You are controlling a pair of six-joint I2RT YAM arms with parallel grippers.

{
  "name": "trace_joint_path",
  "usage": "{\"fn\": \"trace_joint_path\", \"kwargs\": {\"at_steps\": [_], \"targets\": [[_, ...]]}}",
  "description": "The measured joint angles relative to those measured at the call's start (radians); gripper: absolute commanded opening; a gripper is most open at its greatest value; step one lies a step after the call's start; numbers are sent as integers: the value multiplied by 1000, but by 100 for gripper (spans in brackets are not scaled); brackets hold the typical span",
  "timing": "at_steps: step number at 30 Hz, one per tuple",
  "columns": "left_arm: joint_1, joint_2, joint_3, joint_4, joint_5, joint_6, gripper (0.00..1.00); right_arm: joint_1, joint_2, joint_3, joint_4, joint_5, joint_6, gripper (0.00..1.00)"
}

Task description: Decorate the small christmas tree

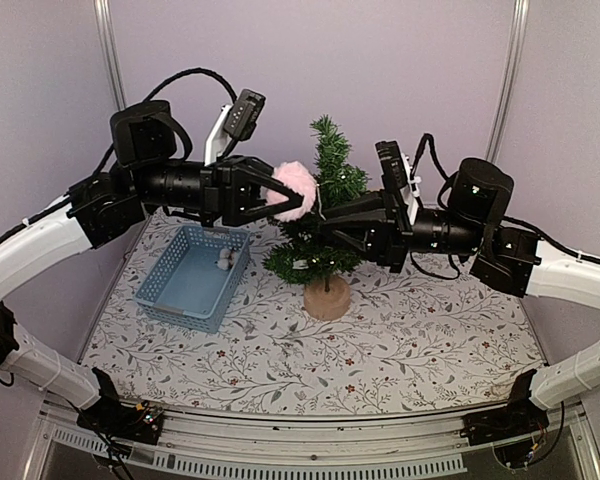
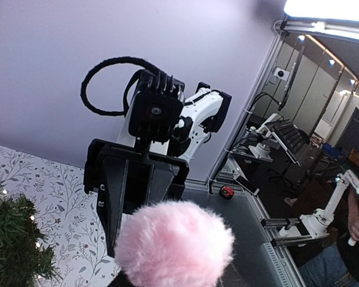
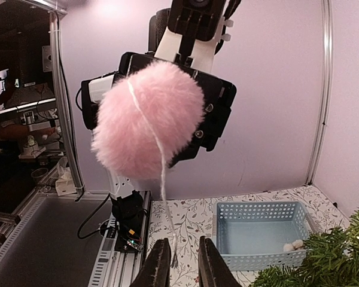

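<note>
Writing: none can be read on either arm or on the things; any labels are too small.
Left arm pose: it enters from the left, elbow raised high, with the forearm roughly level and reaching right towards the upper half of the tree.
Left gripper (image 1: 272, 203): clamped on a fluffy pink pom-pom (image 1: 296, 188), held well above the worktop (image 1: 430, 330); the black fingers press into the fur from both sides.
Pom-pom position: just beside the tree's upper branches, on their left; whether the fur touches the needles cannot be told.
String (image 3: 163, 179): a thin white thread runs across the front of the pom-pom and hangs straight down below it.
Right arm pose: it enters from the right, with the forearm level and reaching left at the height of the tree's middle branches.
Right gripper (image 3: 183, 245): the fingers stand a narrow gap apart, with the string's loose end dangling between them close to one finger; no pinch on it shows.
Small christmas tree (image 1: 330, 180): upright on its round tan base (image 1: 327, 298) near the middle of the floral worktop, between the two grippers.
Blue basket (image 1: 192, 275): on the worktop just left of the tree, with small white bits (image 1: 223, 262) in its far right corner.
</note>
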Motion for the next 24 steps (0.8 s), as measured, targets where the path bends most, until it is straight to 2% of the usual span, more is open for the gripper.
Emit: {"fn": "trace_joint_path", "kwargs": {"at_steps": [5,12,17,20,24], "targets": [[7,-11,-11,0,-1,0,0,0,-14,-14,3,4,5,22],[11,-14,-11,1,-1,0,0,0,-18,-21,3,4,9,19],[14,-14,-12,4,-1,0,0,0,-18,-22,3,4,13,13],[16,-15,-16,7,-1,0,0,0,-18,-22,3,4,15,1],[24,-21,-31,8,-8,0,0,2,-18,-22,4,16,25,0]]}}
